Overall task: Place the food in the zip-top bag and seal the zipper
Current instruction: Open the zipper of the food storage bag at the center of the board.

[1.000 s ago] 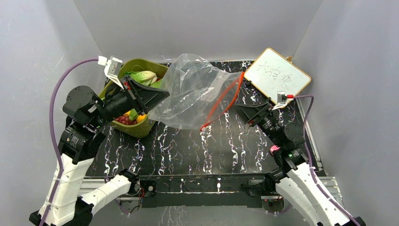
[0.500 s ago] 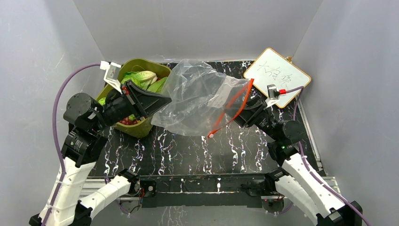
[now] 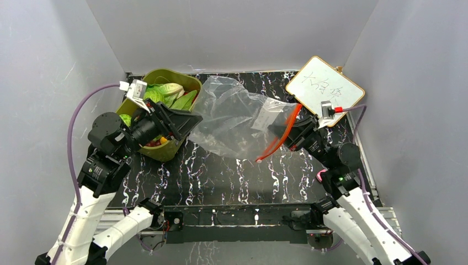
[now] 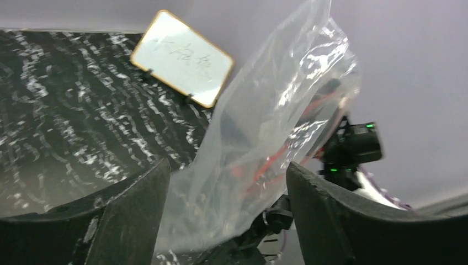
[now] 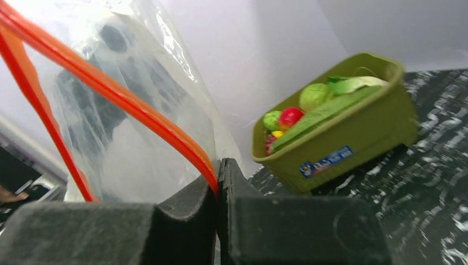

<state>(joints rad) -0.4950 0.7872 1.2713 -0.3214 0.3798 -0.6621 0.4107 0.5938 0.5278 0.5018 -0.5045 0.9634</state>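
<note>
Across the upper middle of the top view, the zip-top bag hangs slack above the black marbled table. It is empty, with one end by the olive tub at upper left and its mouth toward the right. The food all lies in that tub; none is bagged.

As I judge it, with only one lip held the mouth may sag flat. Pieces brought over would then strike film and drop onto the table. The zipper could also slide out of so thin a pinch.

The left gripper stands wide apart with film between its fingers, unclamped; whether the film brushes them I cannot tell. The right gripper is clenched on the zipper at the bag's mouth.
</note>
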